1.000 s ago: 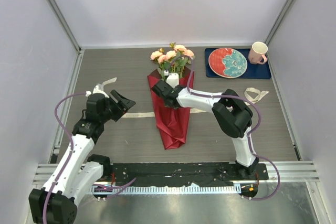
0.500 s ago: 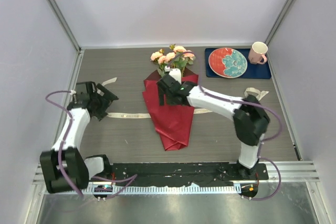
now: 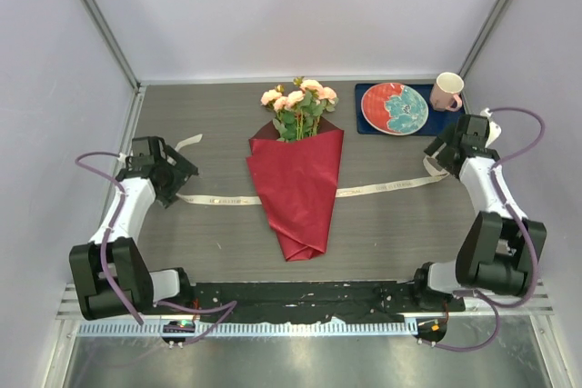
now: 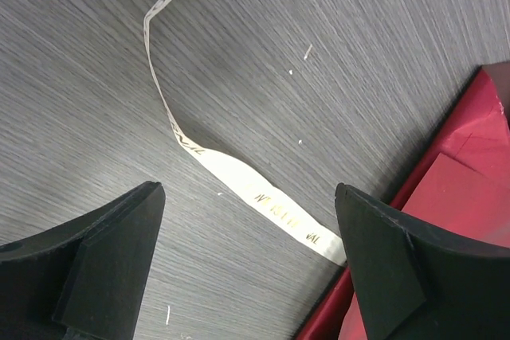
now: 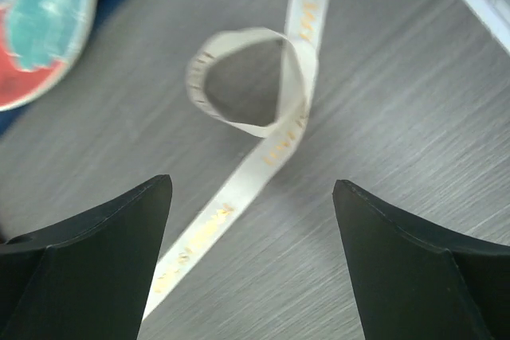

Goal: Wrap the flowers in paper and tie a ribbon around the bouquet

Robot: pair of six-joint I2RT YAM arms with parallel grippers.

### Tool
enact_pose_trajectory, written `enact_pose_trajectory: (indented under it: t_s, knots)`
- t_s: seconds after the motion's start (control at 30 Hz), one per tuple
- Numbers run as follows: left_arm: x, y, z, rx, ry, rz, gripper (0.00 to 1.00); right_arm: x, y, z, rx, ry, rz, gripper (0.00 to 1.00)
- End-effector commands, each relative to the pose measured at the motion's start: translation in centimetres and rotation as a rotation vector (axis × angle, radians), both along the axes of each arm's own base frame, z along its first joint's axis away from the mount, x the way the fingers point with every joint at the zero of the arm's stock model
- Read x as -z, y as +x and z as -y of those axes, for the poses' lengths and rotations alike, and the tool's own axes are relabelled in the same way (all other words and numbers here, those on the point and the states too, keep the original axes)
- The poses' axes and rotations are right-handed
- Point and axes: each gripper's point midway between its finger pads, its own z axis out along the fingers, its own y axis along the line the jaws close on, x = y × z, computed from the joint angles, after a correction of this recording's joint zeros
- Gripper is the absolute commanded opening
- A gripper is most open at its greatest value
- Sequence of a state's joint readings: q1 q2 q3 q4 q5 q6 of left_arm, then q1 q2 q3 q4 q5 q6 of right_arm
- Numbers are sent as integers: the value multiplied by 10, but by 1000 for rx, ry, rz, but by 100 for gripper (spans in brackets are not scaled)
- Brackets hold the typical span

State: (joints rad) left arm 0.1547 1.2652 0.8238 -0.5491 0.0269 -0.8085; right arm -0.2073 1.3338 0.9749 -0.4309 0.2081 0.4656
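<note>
Well, on the grey wood-grain table [image 3: 209, 233] the big crimson paper sheet [image 3: 300, 190] is already folded into a long cone, tip toward the arms. The peach-pink roses with green leaves [image 3: 298, 106] poke from its far mouth, so the wrapping looks done. The narrow cream fabric ribbon [image 3: 386, 188] lies flat across the table and disappears under the cone (no knot anywhere yet). The left gripper [image 4: 249, 197] hovers with jaws wide apart over the ribbon's left stretch, holding nothing. The right gripper [image 5: 251, 189] hangs equally wide above the curled right end, near the small dark blue mat [image 3: 455, 124]. My read: both ends need grabbing, crossing and tying.
</note>
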Motion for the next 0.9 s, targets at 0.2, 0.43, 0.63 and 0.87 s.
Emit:
enact_pose_trajectory:
  t_s: [0.2,0.43,0.63,0.87]
  knots:
    - [-45,8,31,183,70,200,84,40,74,8,-207,2,34,76]
    - [-44,7,39,235,81,172,87,73,84,7,-308,-31,-47,76]
    - [-37,14,39,242,84,152,88,87,84,-6,-356,-105,-112,76]
    - [-16,23,4,102,168,10,97,98,81,-4,-330,-240,-233,78]
